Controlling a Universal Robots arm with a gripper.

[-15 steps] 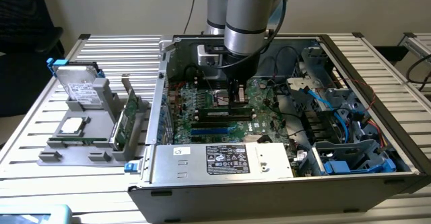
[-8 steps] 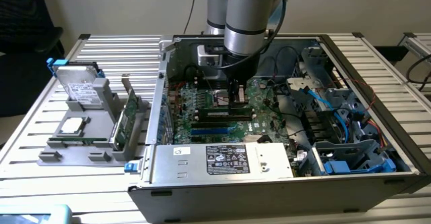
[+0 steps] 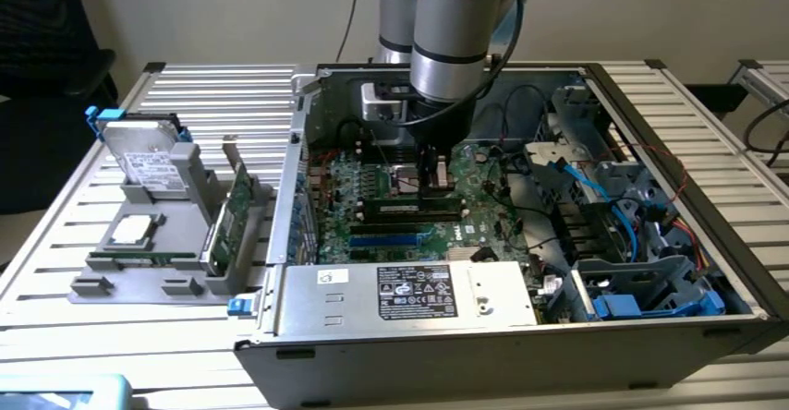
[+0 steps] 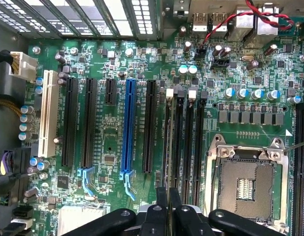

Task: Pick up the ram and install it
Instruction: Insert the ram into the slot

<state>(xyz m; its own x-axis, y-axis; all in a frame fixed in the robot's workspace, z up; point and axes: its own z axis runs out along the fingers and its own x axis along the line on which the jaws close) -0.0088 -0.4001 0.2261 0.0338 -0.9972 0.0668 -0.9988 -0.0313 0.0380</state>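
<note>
We judge the task well along. The ram (image 3: 401,209) is off its holder and stands on edge at a memory slot of the motherboard (image 3: 483,172), with the blue slots (image 3: 388,236) at its 6 o'clock in the exterior view. The gripper (image 3: 433,188) hangs at the ram's 12 o'clock, its fingers drawn nearly together and, as we read it, pinching the upper edge. We cannot tell whether the stick is fully seated or latched.

The open case (image 3: 277,336) holds the motherboard, a power supply (image 3: 407,292) at 6 o'clock and a drive cage (image 3: 629,281) at 4 o'clock. At the case's 9 o'clock, a grey holder (image 3: 136,281) carries a hard drive (image 3: 148,165), a processor (image 3: 133,230) and an expansion card (image 3: 232,221).
</note>
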